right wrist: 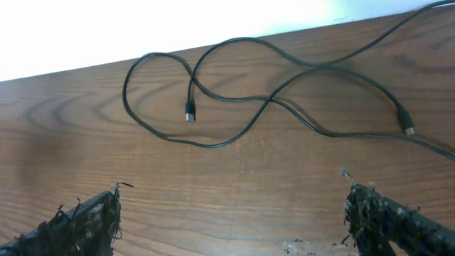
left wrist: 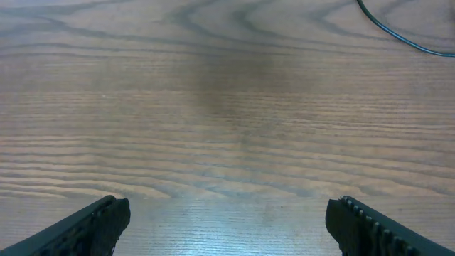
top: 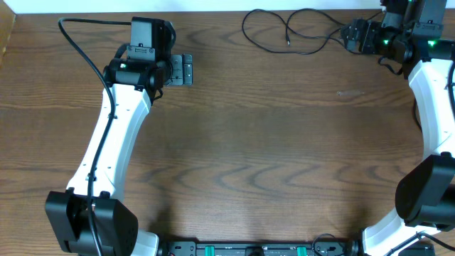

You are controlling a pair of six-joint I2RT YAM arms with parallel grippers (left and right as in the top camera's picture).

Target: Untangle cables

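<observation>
The table (top: 249, 142) is dark wood grain. The cables (right wrist: 192, 80) lie on it along the far edge, right of the middle, as thin black wire in loose loops that cross over one another in a few places. In the right wrist view, one small plug (right wrist: 190, 112) rests inside the left loop with its lead running up and away from it. A second plug (right wrist: 407, 129) lies farther right, at the end of a strand that comes from the loops to its left.

The right end effector (right wrist: 231, 206) sits at the far right of the table, just right of the cables and pointing at them. Its fingers (right wrist: 78, 224) are spread wide with nothing between them. The wire lies beyond the fingertips, apart from them.

The left end effector (left wrist: 227, 213) is at the far left of the table, well apart from the cables. Its two fingers are also spread wide over bare wood, holding nothing. In its wrist view, only a short arc of black wire shows at the far right corner. A thicker black cord (top: 78, 43) runs along the left arm itself.
</observation>
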